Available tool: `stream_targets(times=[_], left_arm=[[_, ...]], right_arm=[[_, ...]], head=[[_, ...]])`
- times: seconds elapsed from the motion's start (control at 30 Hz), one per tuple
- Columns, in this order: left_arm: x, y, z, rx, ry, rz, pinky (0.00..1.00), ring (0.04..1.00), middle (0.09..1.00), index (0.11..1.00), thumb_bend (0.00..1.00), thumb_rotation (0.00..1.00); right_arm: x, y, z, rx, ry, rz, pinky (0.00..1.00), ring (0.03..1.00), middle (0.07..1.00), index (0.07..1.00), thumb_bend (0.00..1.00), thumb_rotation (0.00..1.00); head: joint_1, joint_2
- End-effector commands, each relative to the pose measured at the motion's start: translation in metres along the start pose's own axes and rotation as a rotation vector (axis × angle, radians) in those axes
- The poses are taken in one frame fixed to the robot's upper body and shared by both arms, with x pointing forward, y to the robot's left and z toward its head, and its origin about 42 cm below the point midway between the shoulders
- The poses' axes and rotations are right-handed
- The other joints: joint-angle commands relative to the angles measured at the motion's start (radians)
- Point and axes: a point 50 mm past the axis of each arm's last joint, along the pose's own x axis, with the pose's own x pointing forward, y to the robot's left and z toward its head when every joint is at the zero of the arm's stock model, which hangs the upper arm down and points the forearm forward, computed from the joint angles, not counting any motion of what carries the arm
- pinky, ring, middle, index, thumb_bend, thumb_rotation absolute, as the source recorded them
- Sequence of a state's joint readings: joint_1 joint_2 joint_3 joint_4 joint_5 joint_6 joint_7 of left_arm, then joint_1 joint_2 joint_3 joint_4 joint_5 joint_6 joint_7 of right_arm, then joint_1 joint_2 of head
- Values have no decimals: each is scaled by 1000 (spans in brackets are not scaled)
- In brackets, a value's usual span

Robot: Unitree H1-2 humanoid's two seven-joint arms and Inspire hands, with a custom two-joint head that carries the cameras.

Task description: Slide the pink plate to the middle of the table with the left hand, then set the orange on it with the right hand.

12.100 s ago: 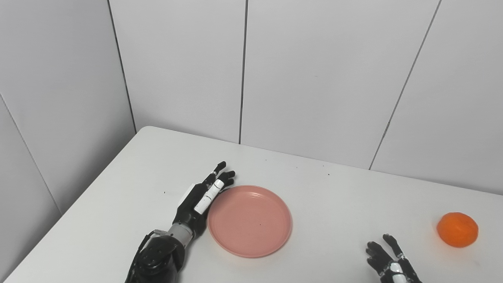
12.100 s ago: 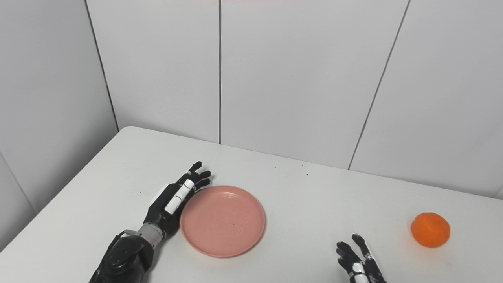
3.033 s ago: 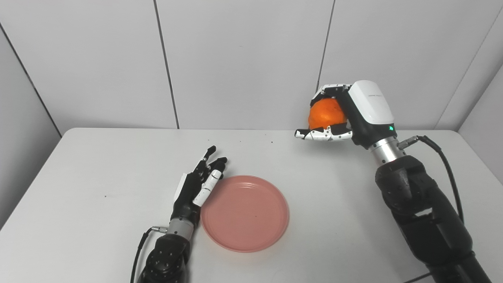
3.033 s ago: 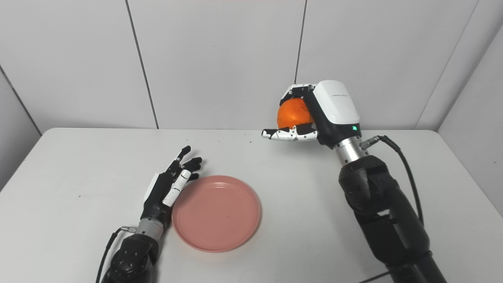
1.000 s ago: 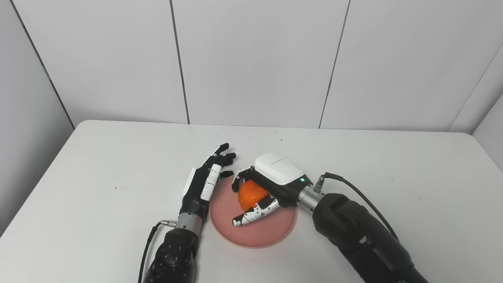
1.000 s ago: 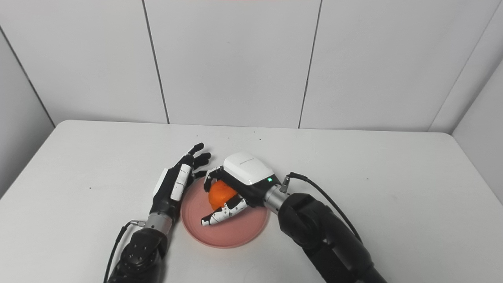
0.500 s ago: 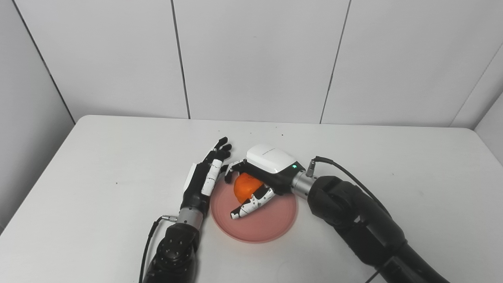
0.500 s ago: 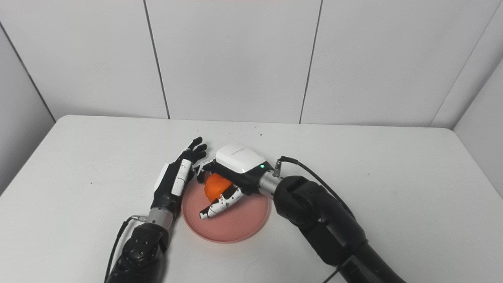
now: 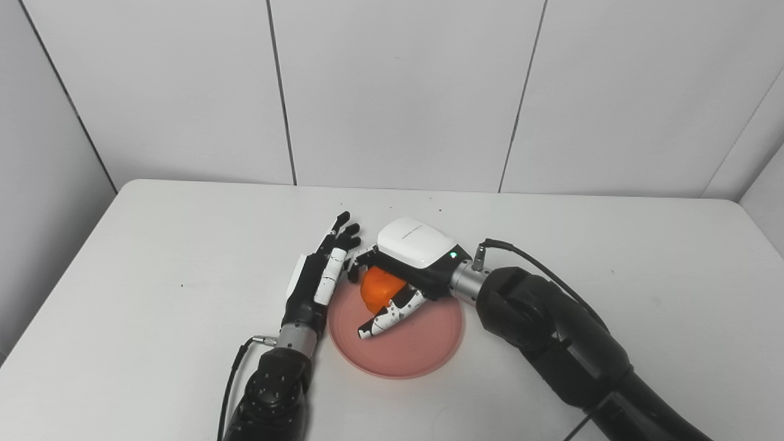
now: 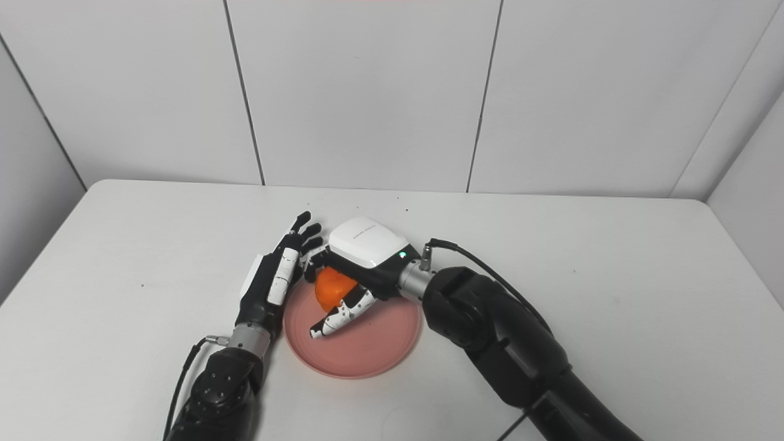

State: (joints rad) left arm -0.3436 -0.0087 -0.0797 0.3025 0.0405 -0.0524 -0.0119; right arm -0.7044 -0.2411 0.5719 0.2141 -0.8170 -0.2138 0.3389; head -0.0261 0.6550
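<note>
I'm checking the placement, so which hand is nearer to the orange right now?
Right. The right hand is curled over the orange above the pink plate; the left hand lies open beside the plate's left rim, apart from the fruit.

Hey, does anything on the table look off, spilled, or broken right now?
Nothing stands out. The pink plate lies flat and whole on the table, the right hand holds the orange over it, and the left hand rests open at its rim.

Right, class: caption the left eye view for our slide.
Right hand lowers the round orange fruit over the pink plate; left hand rests beside its rim.
</note>
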Motion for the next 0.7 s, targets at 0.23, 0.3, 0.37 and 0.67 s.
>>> stream_targets(times=[0.23,0.3,0.37,0.67], left_arm=[[-3,-8,-13,-5,0,-31,715,765,772,798,835,1000],[-4,-8,-14,17,13,-23,701,764,775,790,841,1000],[-4,-8,-14,34,31,-15,715,801,806,769,872,1000],[-7,-9,-12,29,67,-16,727,830,847,867,891,1000]], right_arm=[[4,-29,-3,-136,-15,32,726,782,782,762,882,930],[3,-29,-4,-142,-10,41,813,826,813,773,895,961],[3,-30,-4,-144,-9,42,855,848,831,778,893,968],[3,-33,-7,-143,11,44,903,860,843,791,848,990]], head=[[-6,-1],[-6,-1],[-7,-1],[-10,-3]])
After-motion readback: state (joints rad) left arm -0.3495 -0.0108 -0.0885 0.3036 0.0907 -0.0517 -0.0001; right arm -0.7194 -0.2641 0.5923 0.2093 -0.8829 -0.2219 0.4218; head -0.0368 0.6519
